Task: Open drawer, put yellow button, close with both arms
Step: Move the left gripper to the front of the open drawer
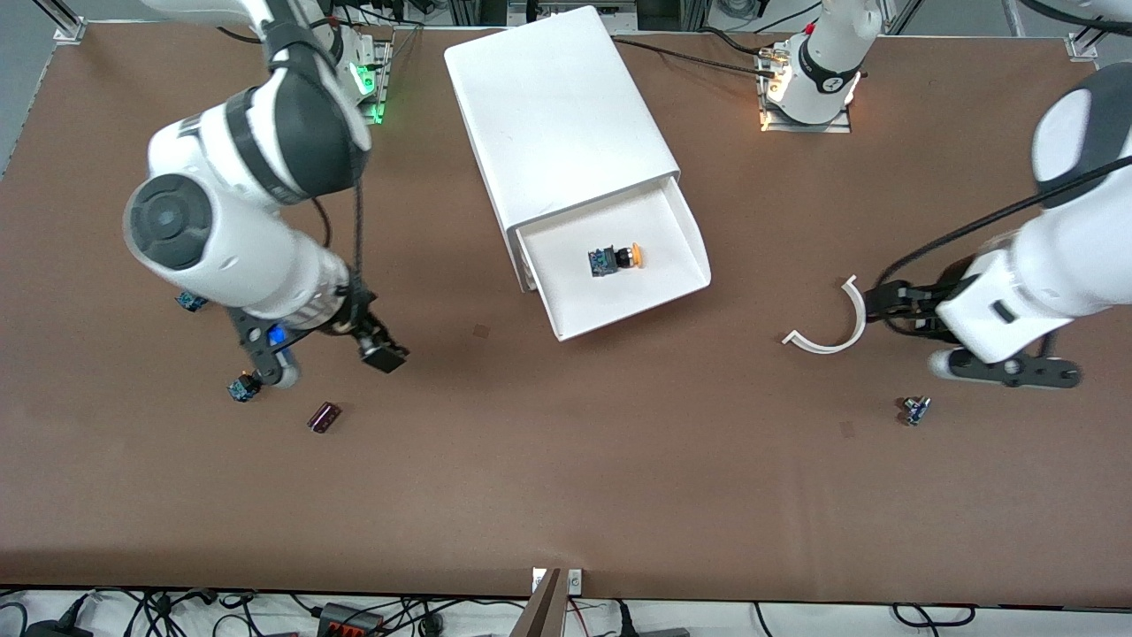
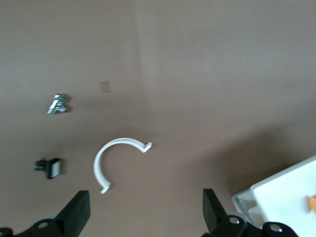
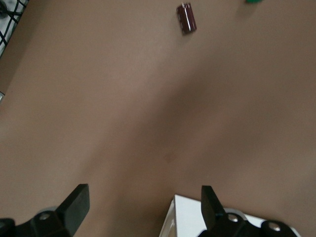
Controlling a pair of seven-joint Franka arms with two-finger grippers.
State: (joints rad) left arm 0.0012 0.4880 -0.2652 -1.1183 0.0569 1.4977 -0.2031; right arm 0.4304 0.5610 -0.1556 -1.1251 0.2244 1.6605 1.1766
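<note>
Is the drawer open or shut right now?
Open. The drawer is pulled out of the cabinet, its white floor exposed, with the yellow button lying on its side inside.

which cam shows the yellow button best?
Front view: the yellow button lies whole on its side in the open drawer. The left wrist view catches only an orange sliver at the frame edge. The right wrist view shows none of it.

Spread fingers (image 3: 74,202) frame brown table (image 3: 123,108) (maroon block (image 3: 186,19) lying near), white drawer (image 3: 190,217) corner.
</note>
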